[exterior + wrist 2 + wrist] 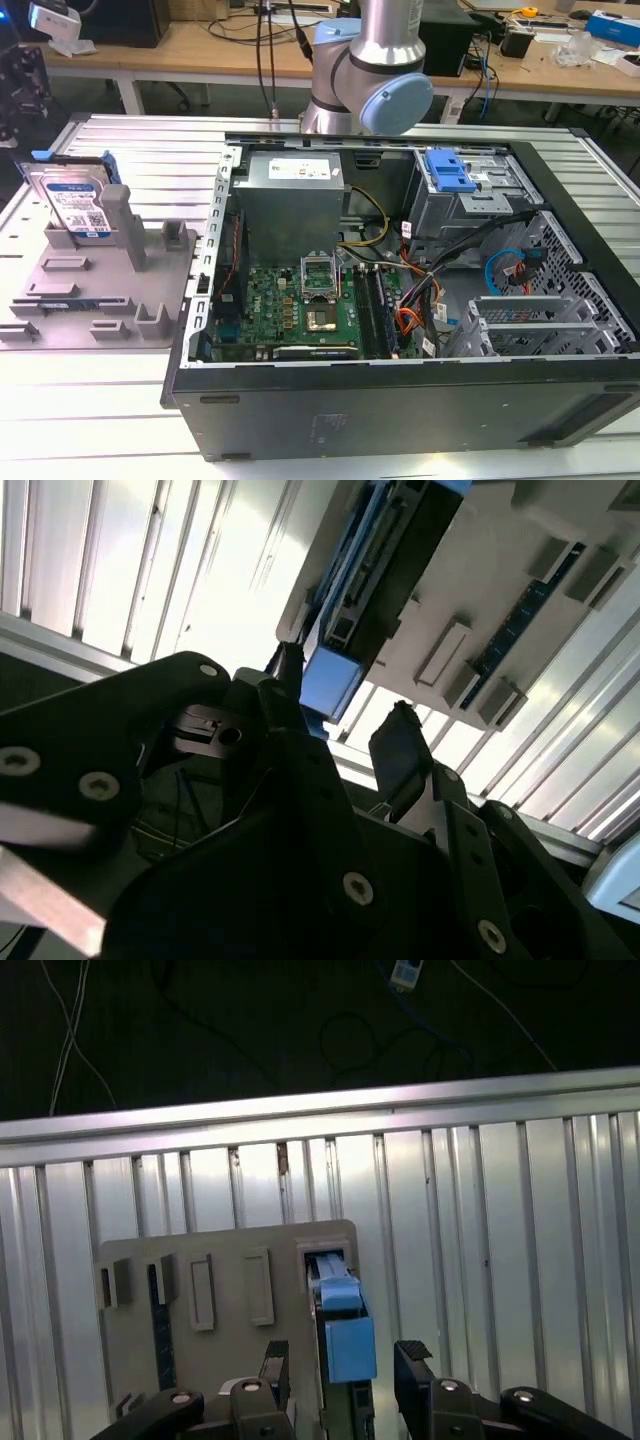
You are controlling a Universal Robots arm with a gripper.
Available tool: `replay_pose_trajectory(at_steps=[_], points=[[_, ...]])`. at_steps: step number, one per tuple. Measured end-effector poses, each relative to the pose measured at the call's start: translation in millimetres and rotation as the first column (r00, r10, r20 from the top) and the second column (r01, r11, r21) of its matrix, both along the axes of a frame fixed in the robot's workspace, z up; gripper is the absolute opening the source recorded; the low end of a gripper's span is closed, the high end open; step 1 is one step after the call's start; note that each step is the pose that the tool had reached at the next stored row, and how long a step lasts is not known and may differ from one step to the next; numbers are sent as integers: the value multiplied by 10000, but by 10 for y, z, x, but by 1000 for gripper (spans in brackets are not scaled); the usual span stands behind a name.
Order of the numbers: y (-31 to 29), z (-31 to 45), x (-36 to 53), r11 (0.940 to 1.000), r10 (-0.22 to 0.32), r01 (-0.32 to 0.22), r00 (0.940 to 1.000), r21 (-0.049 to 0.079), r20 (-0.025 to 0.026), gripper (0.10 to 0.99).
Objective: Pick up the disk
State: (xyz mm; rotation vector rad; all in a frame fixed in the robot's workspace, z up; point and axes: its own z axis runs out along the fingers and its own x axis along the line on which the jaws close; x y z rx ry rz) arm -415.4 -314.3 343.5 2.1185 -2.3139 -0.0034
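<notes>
The disk (75,205) stands on edge, leaning in a slot at the back of the grey fixture plate (100,290), on the exterior view's left. Its white-and-blue label faces the camera, and blue rails run along its sides. In both wrist views my gripper (343,1362) is open, with nothing between its black fingers (411,1358). The disk (345,1335) lines up with the gap between them, seen end-on with its blue rail end, and looks well beyond the fingertips. The second wrist view shows the gripper (345,715) in line with the disk's dark edge (390,570).
An open computer case (400,300) with motherboard, cables and a blue drive-bay bracket (448,170) lies to the exterior view's right of the plate. The arm (370,70) rises behind the case. The fixture plate (220,1260) has upright posts and lies on a ribbed metal table (500,1240).
</notes>
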Motion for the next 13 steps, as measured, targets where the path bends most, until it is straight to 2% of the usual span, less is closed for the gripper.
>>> replay_pose_trajectory(at_steps=[8, 13], points=[[0, -15, 10, 10000, 27, -27, 10000, -1, 1, 541], [0, -106, 11, 10000, 29, -29, 10000, -11, 0, 541]])
